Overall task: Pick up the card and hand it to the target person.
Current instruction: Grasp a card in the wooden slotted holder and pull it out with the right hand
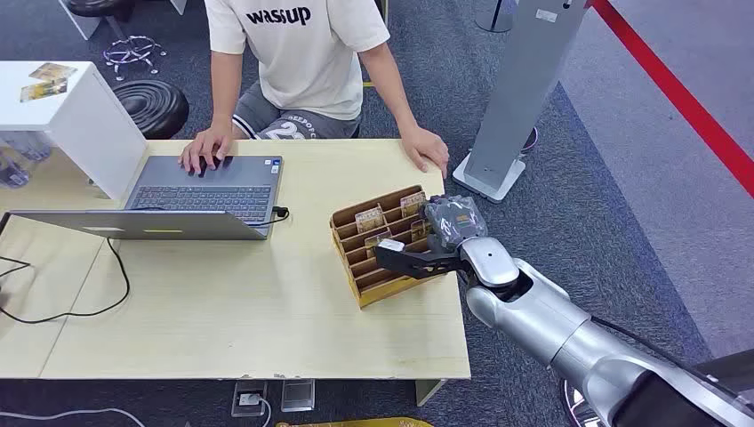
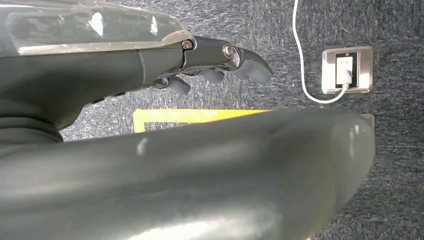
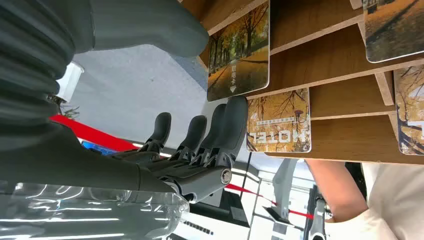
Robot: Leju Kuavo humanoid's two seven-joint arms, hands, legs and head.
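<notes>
- Several cards point(image 3: 239, 52) standing in the slots of the wooden rack point(image 1: 378, 245) on the table point(image 1: 249, 302), right hand point(image 1: 427, 253) reaching in, fingers point(image 3: 220, 130) apart, gripping nothing.
- Standing just past the fingertips, nearest card point(image 3: 279, 121), long axis upright, across its slot.
- Hanging low, left hand point(image 2: 220, 62), fingers loosely curled, holding nothing, well away.

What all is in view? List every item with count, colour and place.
table: one, light wood, centre.
card rack: one, brown wood, table's right side.
cards: several, autumn-tree print, in rack slots.
laptop: one, grey, table's left, open.
cable: one, black, beside laptop.
white stand: one, left, cards on top.
stools: two, black, behind table.
person: one, cream shirt, seated opposite.
floor sockets: two, silver, carpet.
right hand: grey-black, at the rack.
left hand: dark grey, above carpet.
</notes>
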